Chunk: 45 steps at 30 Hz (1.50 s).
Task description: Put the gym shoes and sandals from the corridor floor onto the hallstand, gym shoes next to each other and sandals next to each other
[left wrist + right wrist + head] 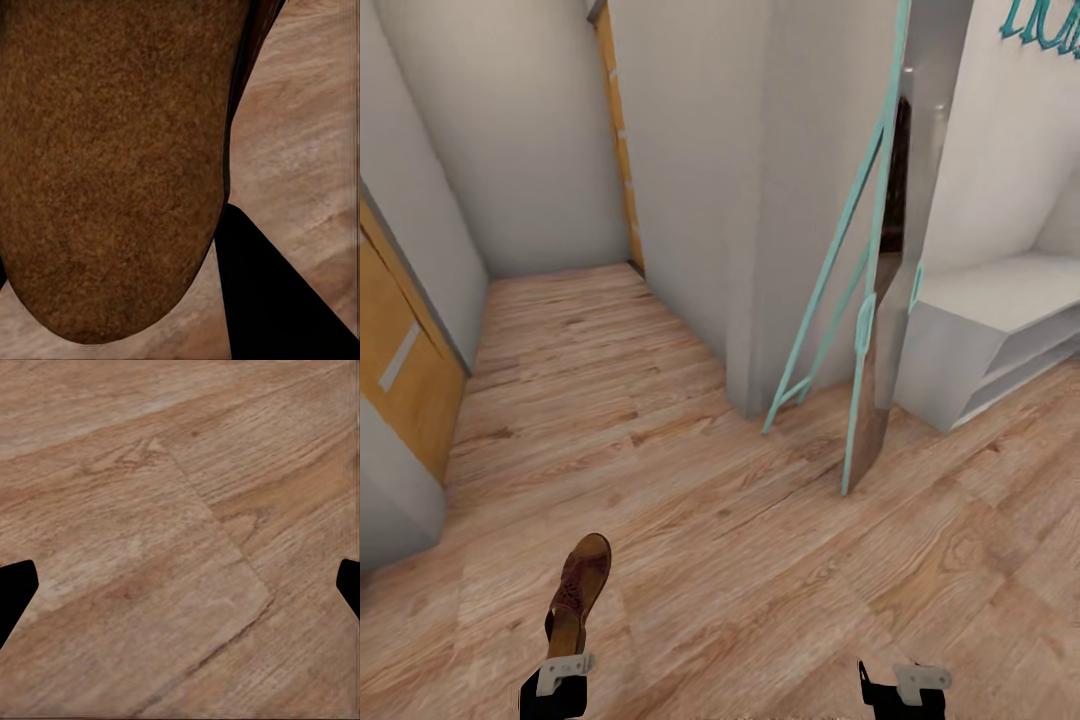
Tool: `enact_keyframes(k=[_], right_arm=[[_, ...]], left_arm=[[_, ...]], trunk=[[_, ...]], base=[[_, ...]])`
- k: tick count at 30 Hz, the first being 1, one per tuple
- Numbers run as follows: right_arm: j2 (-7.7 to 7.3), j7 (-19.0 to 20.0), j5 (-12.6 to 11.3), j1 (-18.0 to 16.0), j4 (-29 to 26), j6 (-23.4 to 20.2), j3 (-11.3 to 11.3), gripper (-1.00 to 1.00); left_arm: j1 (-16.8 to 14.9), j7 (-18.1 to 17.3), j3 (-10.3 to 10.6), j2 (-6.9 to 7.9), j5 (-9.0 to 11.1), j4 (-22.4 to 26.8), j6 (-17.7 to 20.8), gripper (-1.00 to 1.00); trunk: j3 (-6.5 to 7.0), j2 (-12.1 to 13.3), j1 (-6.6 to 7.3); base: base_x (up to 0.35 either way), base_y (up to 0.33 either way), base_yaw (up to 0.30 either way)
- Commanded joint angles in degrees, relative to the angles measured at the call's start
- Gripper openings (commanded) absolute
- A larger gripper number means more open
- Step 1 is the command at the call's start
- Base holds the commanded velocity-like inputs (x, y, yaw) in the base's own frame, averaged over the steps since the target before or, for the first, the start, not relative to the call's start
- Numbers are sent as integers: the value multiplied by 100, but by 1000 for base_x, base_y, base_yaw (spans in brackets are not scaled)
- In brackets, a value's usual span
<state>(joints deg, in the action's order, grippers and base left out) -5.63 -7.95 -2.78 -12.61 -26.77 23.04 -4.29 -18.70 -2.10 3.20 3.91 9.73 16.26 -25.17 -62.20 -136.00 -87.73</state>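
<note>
Flat, even sim lighting — bright, no glare, no clear light source.
Shadows barely there on the floor (pixel 690 560); head view mildly soft with jagged edges on the teal frame (pixel 830 270) — left wrist close-up of the sandal (pixel 112 165) blurry, grainy.

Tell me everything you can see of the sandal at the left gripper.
The sandal is dark brown and leather-looking, with a tan insole and a broad patterned toe strap. In the head view it points away from the robot, heel end at the left gripper, above the floor. The left wrist view shows a grainy brown surface close up, with one dark finger beside it. The grip looks closed on it.
</note>
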Motion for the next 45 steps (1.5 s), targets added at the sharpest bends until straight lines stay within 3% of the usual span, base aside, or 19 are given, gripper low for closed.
enact_keyframes(k=[1,24,45], right_arm=[[-6,-39,-28,-5,5,16,-45,100],[-8,-40,-29,-5,1,16,-45,100],[-9,-39,-29,-5,-1,16,-39,100]], left_arm=[[-2,-18,31,5,40,-2,-14,-100],[-2,-18,31,28,54,0,-15,-100],[-2,-26,31,22,56,-4,-15,-100]], trunk=[[-11,-2,1],[-161,-2,1],[-297,-2,1]], base=[[0,0,-225],[0,16,-225],[43,285,-225]])
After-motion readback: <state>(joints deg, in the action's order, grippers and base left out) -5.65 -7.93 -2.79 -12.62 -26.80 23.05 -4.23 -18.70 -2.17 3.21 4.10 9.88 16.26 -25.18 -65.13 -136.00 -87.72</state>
